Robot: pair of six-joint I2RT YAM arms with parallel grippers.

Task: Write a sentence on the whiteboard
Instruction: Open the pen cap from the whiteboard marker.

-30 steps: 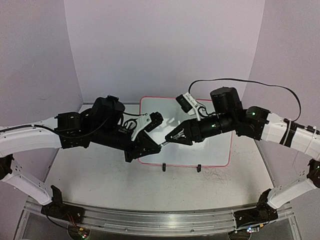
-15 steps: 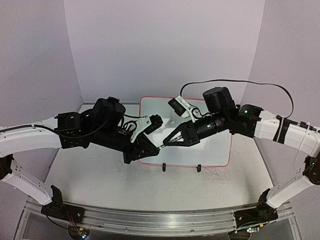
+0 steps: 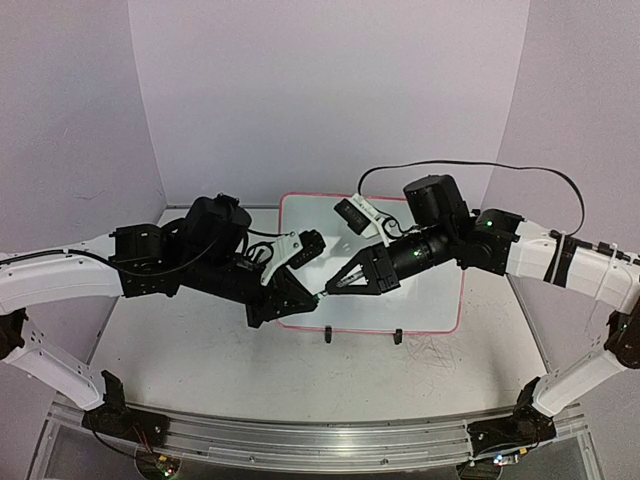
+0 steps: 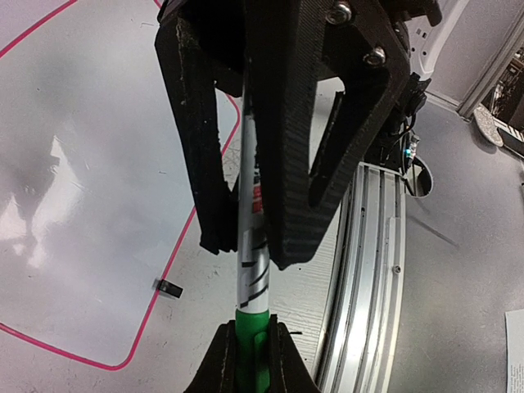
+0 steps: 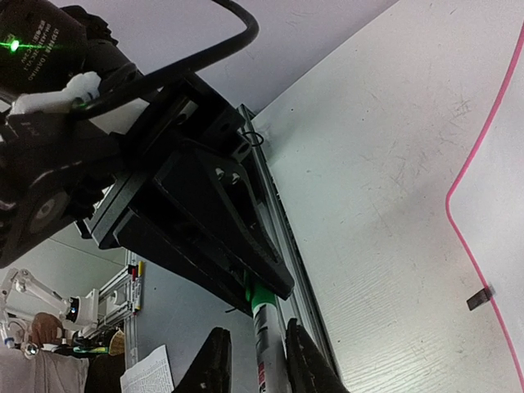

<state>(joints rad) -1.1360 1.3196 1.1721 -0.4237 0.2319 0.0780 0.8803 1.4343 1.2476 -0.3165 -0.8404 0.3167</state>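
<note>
The whiteboard (image 3: 420,300), white with a thin pink frame, lies flat on the table behind both arms. Its corner also shows in the left wrist view (image 4: 82,205). A white marker (image 4: 252,270) with a green cap (image 4: 250,344) is held in the air between the two grippers, in front of the board's near left edge. My left gripper (image 4: 250,360) is shut on the green cap. My right gripper (image 5: 258,360) is open around the marker's white barrel (image 5: 266,344), tip to tip with the left gripper (image 3: 305,300).
Two black clip feet sit on the board's near edge. An aluminium rail (image 3: 320,440) runs along the table's front. Purple walls close the back and sides. Faint scribbles (image 3: 435,350) mark the table in front of the board.
The right arm moved left towards the left gripper, and its jaws are open around the marker's barrel. The left arm stayed still, holding the cap.
</note>
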